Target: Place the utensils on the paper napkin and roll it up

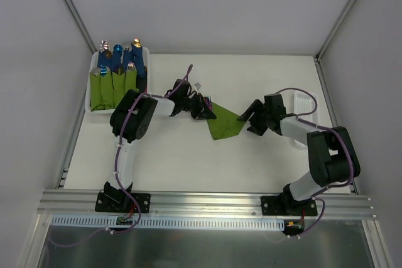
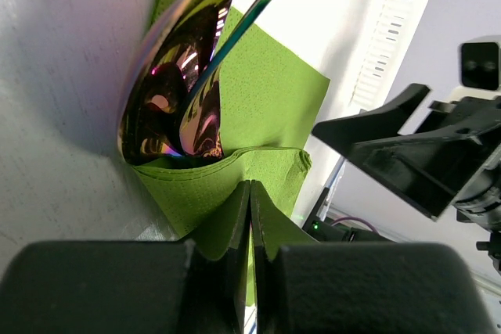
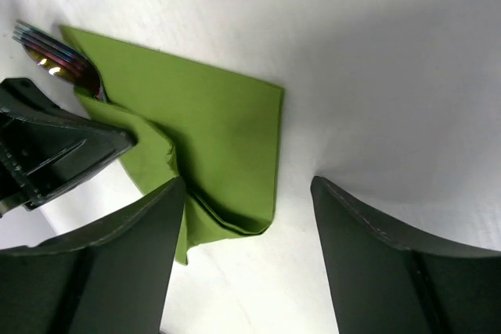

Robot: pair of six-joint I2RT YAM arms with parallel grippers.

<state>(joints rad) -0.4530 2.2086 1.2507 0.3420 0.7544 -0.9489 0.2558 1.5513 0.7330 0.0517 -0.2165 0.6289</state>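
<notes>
The olive-green paper napkin (image 1: 225,123) lies mid-table, partly folded over itself. The utensils (image 2: 176,91) lie on it: shiny iridescent spoon bowls tucked under a fold, with a fork's tines sticking out. In the right wrist view the utensils (image 3: 59,60) show only as tips at the napkin's (image 3: 211,123) far corner. My left gripper (image 2: 250,189) is shut, pinching a folded edge of the napkin (image 2: 274,91); from above the left gripper (image 1: 204,108) sits at the sheet's left corner. My right gripper (image 3: 246,183) is open just off the napkin's right corner, holding nothing; from above the right gripper (image 1: 254,118) is there too.
A white bin (image 1: 94,67) at the back left holds several green and blue rolled bundles with utensil heads sticking out. A white slotted tray (image 1: 306,103) lies by the right edge, behind the right arm. Grey walls enclose the table on three sides.
</notes>
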